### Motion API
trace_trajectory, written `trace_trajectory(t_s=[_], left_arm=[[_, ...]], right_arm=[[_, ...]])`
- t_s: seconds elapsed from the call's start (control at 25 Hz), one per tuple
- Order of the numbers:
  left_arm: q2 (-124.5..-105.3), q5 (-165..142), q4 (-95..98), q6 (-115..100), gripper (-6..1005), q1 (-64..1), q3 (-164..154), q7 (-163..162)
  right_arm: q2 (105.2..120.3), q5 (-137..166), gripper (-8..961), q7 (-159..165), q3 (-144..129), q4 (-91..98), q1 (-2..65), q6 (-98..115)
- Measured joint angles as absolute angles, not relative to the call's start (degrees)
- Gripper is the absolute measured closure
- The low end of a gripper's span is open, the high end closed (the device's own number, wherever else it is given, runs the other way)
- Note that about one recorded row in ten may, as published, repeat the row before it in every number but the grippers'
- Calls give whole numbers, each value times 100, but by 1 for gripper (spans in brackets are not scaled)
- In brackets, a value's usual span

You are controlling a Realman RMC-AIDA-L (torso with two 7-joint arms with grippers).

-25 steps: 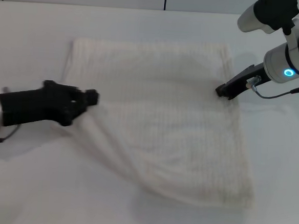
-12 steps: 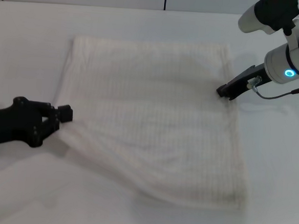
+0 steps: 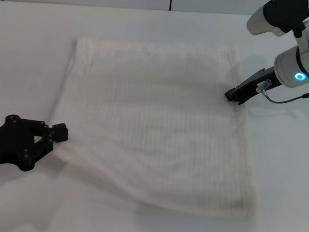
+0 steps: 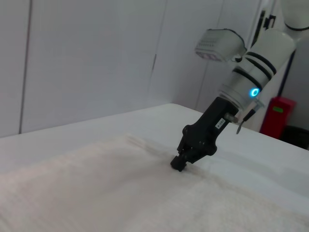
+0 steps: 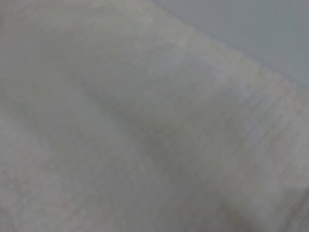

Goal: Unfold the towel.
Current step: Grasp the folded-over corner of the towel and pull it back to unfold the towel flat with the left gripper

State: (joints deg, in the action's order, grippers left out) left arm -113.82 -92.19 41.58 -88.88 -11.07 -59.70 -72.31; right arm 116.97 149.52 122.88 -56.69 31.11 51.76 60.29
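Between both grippers lies the towel (image 3: 159,121) — left gripper (image 3: 58,133) at its near-left corner.

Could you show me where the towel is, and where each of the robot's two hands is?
towel (image 3: 154,116), head view, middle of the cloth.
left hand (image 3: 58,133), head view, fingertips at the towel's left edge.
right hand (image 3: 231,95), head view, tip pressing on the towel's right edge.

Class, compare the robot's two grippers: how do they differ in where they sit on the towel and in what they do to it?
The left gripper grips the towel at its near left edge, low and level; the right gripper presses down on the far right edge, angled steeply. The left one shows its fingers; the right one's can be made out too. Both are black and touch the towel.
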Motion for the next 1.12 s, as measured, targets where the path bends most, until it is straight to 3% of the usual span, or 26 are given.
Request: trace_trajectory(t_s=[0.68,1.12], left_arm=[[-11355,-9220,3931,-9054,947,-965,-5820,-7209],[-11100,-9220,3507,-9793,757,-806,-5033,-7207]], right_arm=[[11698,14951,955,12295,-5641,3111,5151,6030],[11707,14927,954,12308,-5607,3160,5144,6031]])
